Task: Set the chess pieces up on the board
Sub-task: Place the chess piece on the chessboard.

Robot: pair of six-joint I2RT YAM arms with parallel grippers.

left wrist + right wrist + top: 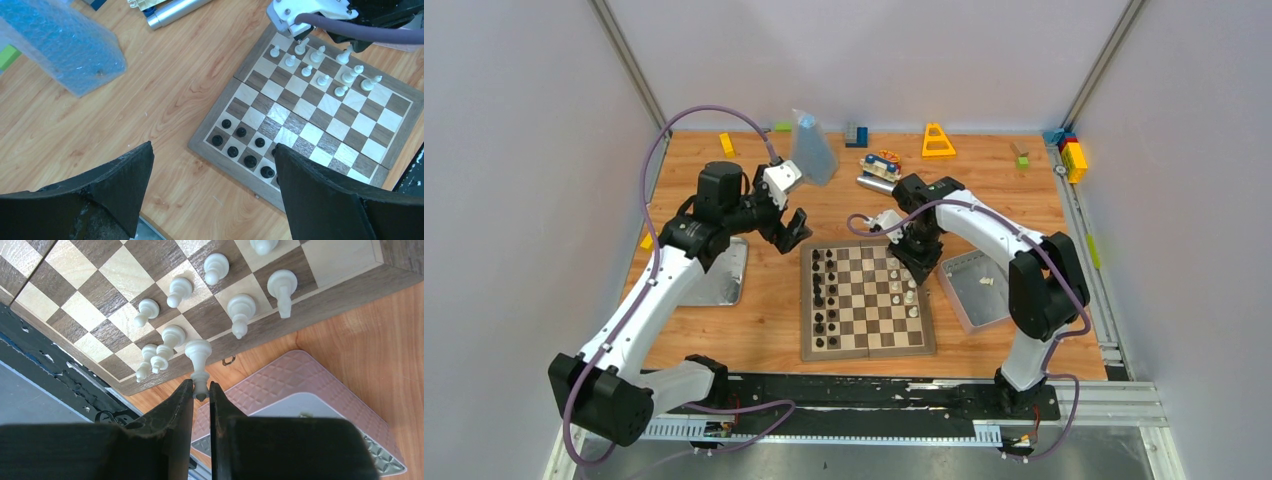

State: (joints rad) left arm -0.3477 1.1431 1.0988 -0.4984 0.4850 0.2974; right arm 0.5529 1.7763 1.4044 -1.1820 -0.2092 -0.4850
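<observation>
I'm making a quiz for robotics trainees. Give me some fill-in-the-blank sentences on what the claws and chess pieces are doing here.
1. The right claw is shut on a ___ chess piece.
2. The left claw is ___ and holds nothing.
3. In the top view, the black pieces stand along the ___ side of the board.
4. In the top view, the metal tin lies to the ___ of the board.

Missing words: white; open; left; left.

The board is matt, grained wood in dark and pale squares; the counter shows a smooth wood-grain finish. The chess pieces look smooth and faintly glossy. The bubble wrap is translucent plastic.
</observation>
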